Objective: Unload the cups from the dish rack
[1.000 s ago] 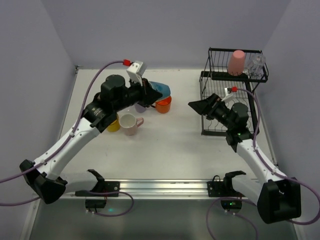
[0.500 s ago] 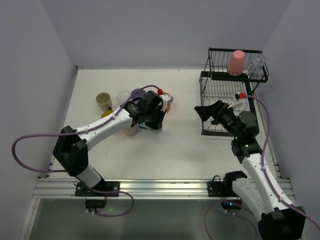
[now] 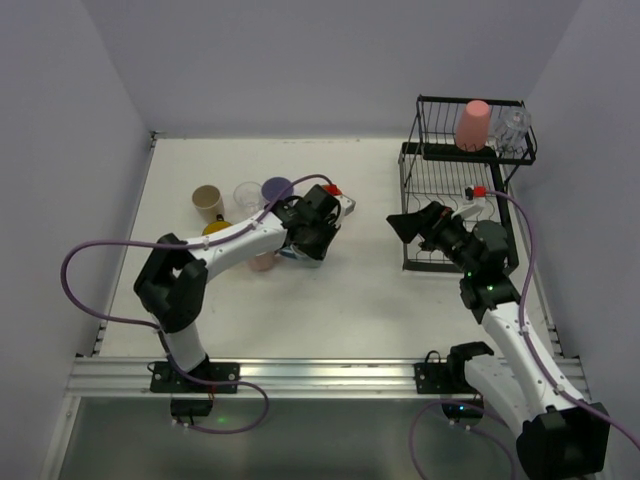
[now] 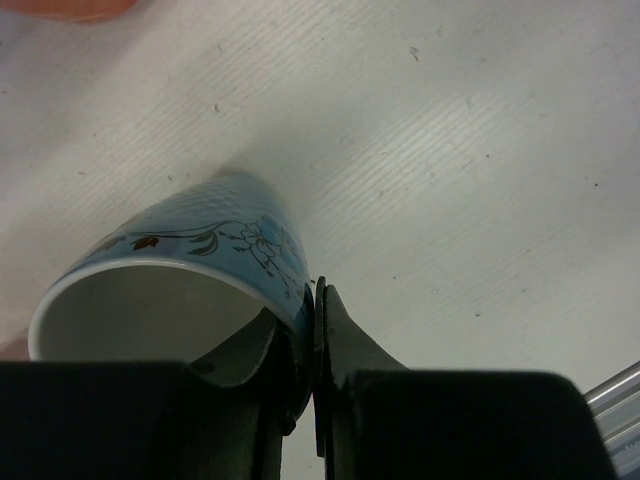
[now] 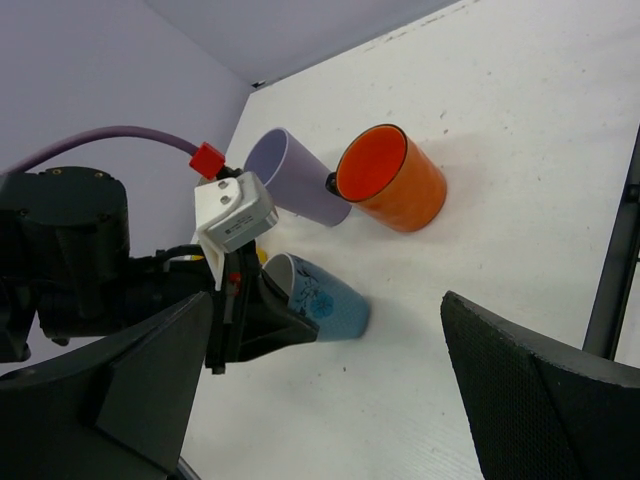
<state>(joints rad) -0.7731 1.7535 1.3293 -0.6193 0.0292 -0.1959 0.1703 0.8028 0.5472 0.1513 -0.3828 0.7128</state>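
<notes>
The set-down step is under way: the left fingers (image 4: pixel 340 345) are clamped on the rim of the blue mug (image 4: pixel 215 235), one finger inside the mouth and one outside, pinching the wall between them. The mug is upright, mouth towards the wrist and base low over the table (image 3: pixel 360 300); whether the base touches the surface cannot be told from these views. It sits out in the middle of the table, just beside the orange cup (image 5: pixel 390 178) and the lavender cup (image 5: pixel 295 175), and well apart from the dish rack (image 3: pixel 445 152) at the far right. Across the way the right fingers (image 5: pixel 530 390) stand wide apart with nothing between them, hovering in front of the rack's lower tray and looking back at the left arm's work. Up on the rack's raised shelf a pink cup (image 3: pixel 473 125) and a clear glass (image 3: pixel 513 128) wait, so the unloading looks well along but not finished. The next move, by the look of it, calls for the left fingers to part and lift straight off the rim without dragging it into its neighbours. After that, the right arm is best placed to rise to the upper shelf.
</notes>
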